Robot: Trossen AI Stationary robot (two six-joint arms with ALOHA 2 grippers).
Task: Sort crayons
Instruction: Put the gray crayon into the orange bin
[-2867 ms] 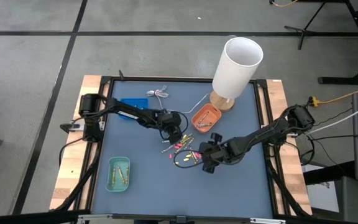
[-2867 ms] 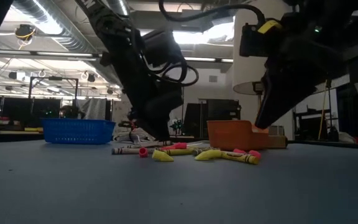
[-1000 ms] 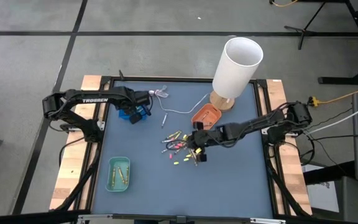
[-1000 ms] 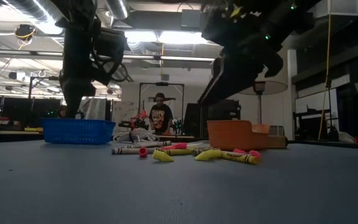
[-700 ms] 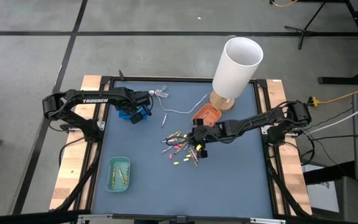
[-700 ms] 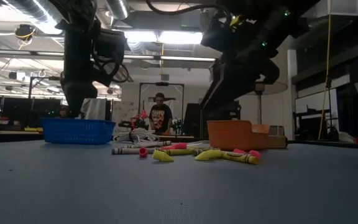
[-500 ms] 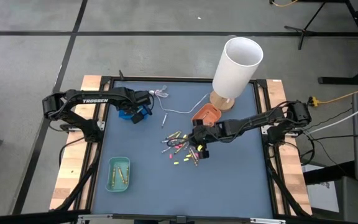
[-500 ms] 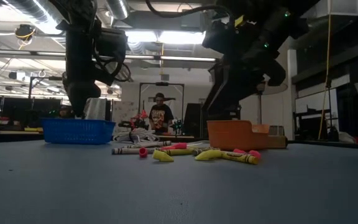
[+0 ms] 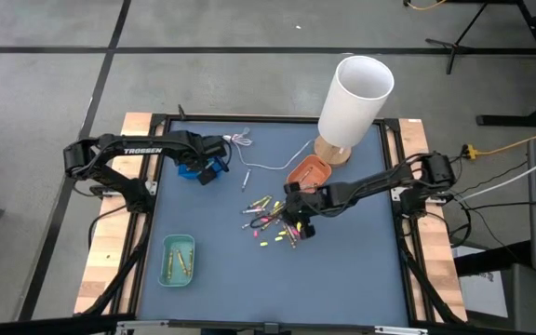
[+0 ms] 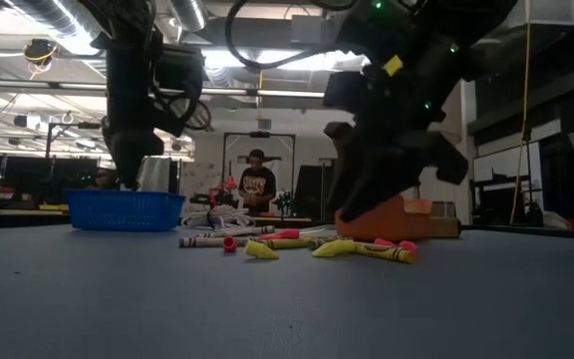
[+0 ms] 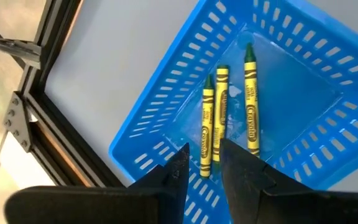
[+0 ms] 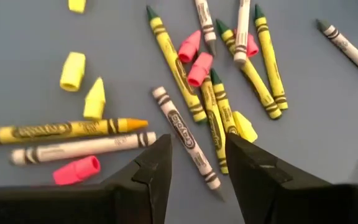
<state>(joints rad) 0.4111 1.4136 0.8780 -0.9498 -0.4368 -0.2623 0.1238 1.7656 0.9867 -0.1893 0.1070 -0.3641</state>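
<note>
Crayons [image 12: 185, 127] lie in a loose heap near the middle of the counter [image 9: 342, 270], mixed with short pink and yellow stubs; three more sit in the blue basket [image 11: 303, 81] and a few in the green tray [image 9: 178, 260]. The right tool [image 12: 194, 158] hangs low over the heap, fingers apart and holding nothing, with a white-wrapped crayon [image 12: 185, 137] lying between the tips and a green-tipped yellow one [image 12: 216, 118] just beside it.

The sticks touch and cross each other here, so a close from this pose could well pinch two at once, or catch a stub along with the target, and carry the wrong colour to a bin. If the fingers come down across the white crayon's slant rather than square to it, it may roll or twist out and scatter its neighbours. The orange tray [image 9: 308, 173] is near the arm's gripper, so a wide swing could nudge it.

The left tool [image 11: 204, 163] hovers over the blue basket, fingers slightly apart and empty; dropping lower could snag the basket's slotted wall
</note>
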